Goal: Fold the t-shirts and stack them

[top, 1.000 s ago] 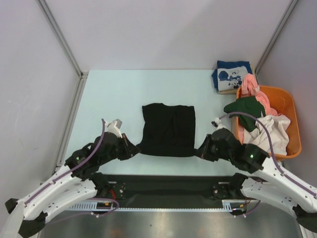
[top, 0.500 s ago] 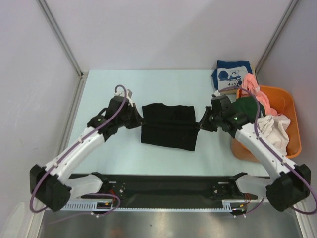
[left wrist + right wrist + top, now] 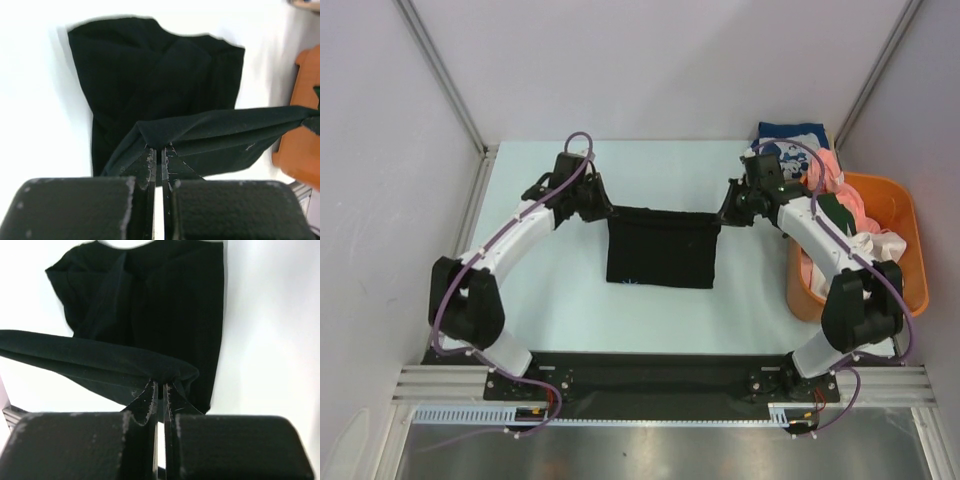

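The black t-shirt [image 3: 660,255] is found at the middle of the worktop [image 3: 550,290], and one edge of it is pinched at each end. The left claw [image 3: 604,211] is clenched on the corner at 10 o'clock of the cloth, the right claw [image 3: 724,213] on the corner at 2 o'clock. In both wrist views the held edge is seen stretched taut above the layer lying flat.

A fold toward 12 o'clock is judged to be in hand. It would be done well if both corners were lowered together and level, so that the held edge is laid square on the far edge beneath (a slack middle would leave a ridge). Tension should be maintained until the cloth touches, and the lower layer should not be dragged. Only then should both claws be released and drawn straight up.

The folded navy t-shirt [image 3: 795,132] at 1 o'clock is probably the stack to be joined. The basket [image 3: 898,205] at 3 o'clock (more shirts are heaped in it) should be avoided by the right arm.
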`<action>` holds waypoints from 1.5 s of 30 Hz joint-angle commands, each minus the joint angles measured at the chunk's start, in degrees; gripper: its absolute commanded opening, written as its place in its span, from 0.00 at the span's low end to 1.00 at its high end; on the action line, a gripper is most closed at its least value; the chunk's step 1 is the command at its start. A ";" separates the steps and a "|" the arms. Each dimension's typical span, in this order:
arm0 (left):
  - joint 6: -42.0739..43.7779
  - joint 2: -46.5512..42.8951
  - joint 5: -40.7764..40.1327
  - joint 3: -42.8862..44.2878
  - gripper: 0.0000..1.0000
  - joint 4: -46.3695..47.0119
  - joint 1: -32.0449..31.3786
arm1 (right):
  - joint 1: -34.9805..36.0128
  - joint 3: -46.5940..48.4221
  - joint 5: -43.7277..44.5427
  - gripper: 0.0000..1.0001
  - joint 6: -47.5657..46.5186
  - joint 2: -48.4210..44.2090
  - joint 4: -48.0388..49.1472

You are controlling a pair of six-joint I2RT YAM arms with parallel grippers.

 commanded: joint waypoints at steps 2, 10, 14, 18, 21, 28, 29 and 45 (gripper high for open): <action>2.86 5.48 -1.63 7.57 0.00 -0.35 3.61 | -2.36 5.31 1.53 0.00 -3.58 4.10 0.49; 3.04 19.62 -1.27 21.86 0.29 -5.62 5.63 | -4.21 14.36 -0.31 0.00 -3.85 17.53 0.49; 3.30 37.07 -0.50 42.42 0.71 -14.21 8.87 | -6.49 29.26 -2.50 0.50 -5.42 30.96 -0.92; 5.40 42.15 1.28 59.95 0.84 -27.31 9.94 | -6.32 28.48 0.64 0.69 -6.39 28.93 -2.53; 6.81 29.04 0.21 47.44 0.84 -20.97 9.85 | -6.67 16.52 -0.56 0.90 -5.43 20.57 5.21; 8.48 0.37 0.92 8.79 0.84 -10.73 9.76 | -8.34 -4.06 -12.08 0.94 -3.93 13.59 19.45; 9.18 -2.65 1.00 5.50 0.84 -9.51 9.76 | -8.69 -5.04 -14.96 0.94 -2.89 14.12 20.86; 16.66 -38.70 -7.77 -21.51 0.86 -13.37 9.76 | -6.69 -8.56 -22.37 0.88 2.74 29.06 38.53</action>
